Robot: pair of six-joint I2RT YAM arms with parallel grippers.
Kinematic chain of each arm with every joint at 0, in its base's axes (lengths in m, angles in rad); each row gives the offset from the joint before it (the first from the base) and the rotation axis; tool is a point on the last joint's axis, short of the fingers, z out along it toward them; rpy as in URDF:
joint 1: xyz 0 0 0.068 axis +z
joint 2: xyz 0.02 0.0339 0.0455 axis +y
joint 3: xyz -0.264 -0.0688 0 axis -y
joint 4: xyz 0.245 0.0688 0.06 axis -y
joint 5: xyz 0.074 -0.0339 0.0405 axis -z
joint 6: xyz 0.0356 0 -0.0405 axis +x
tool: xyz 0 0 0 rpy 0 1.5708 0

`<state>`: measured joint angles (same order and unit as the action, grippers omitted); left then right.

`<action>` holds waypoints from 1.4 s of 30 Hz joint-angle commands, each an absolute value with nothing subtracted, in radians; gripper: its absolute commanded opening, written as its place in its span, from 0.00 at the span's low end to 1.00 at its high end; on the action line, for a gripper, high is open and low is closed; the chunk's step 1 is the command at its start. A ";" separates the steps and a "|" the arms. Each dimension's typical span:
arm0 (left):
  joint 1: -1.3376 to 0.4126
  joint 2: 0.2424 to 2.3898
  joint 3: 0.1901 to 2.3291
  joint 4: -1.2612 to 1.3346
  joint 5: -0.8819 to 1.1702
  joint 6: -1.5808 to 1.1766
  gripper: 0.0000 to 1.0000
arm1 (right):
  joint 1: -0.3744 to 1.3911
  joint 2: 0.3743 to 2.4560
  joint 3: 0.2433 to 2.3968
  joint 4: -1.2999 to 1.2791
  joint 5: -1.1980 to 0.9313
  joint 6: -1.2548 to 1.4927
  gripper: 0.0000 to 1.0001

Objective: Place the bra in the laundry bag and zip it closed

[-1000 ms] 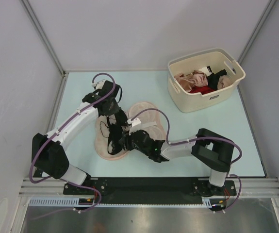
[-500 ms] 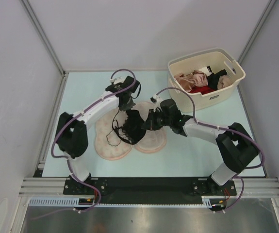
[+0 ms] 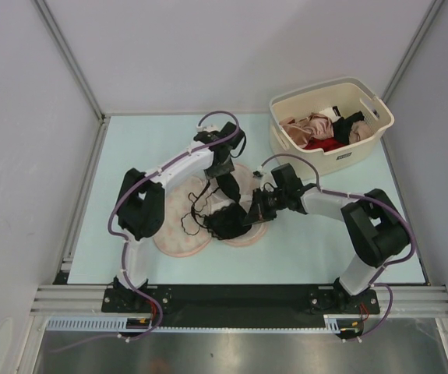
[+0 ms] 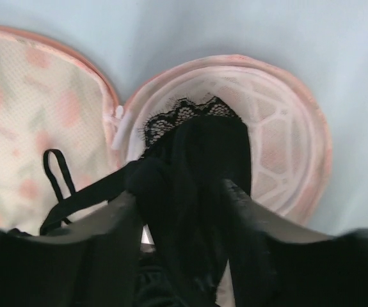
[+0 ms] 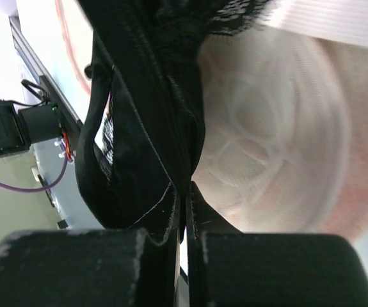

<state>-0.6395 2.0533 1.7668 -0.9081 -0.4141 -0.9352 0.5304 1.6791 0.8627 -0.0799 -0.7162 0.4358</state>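
The laundry bag [image 3: 178, 234] lies open on the table, its two pale mesh lobes [image 4: 286, 128] side by side with a peach rim. The black lacy bra [image 3: 222, 224] is bunched over the hinge and the right lobe, thin straps trailing onto the left lobe. My left gripper [image 3: 227, 187] hangs just above it, open; in the left wrist view the bra [image 4: 203, 147] runs between its spread fingers [image 4: 107, 227]. My right gripper [image 3: 248, 216] comes in from the right, shut on the bra [image 5: 139, 115] at a fold of black fabric, over the bag's pale inner mesh [image 5: 280, 147].
A cream plastic basket [image 3: 317, 165] with handles stands at the back right, holding pink, beige, red and black garments. Grey walls enclose the table at the back and both sides. The arm bases sit on the black rail at the near edge.
My left gripper has opened and shifted right over the bag. My right gripper shut on the bra and turned, shifting a little to the right over the bag. The bra now sits more over the right lobe.
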 commanded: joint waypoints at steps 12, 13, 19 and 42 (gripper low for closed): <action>-0.673 1.555 1.464 -0.669 -0.465 -0.623 1.00 | 0.567 1.656 1.031 -0.253 -0.312 0.195 0.67; -0.655 1.507 1.422 -0.638 -0.451 -0.632 1.00 | 0.580 1.638 1.035 -0.249 -0.267 0.190 0.73; -0.597 1.137 1.152 -0.559 -0.384 -0.672 1.00 | 0.698 1.557 1.029 -0.108 -0.014 0.093 0.95; -0.529 0.870 0.979 -0.607 -0.236 -0.634 0.96 | 0.798 1.953 1.213 0.273 0.157 -0.193 0.49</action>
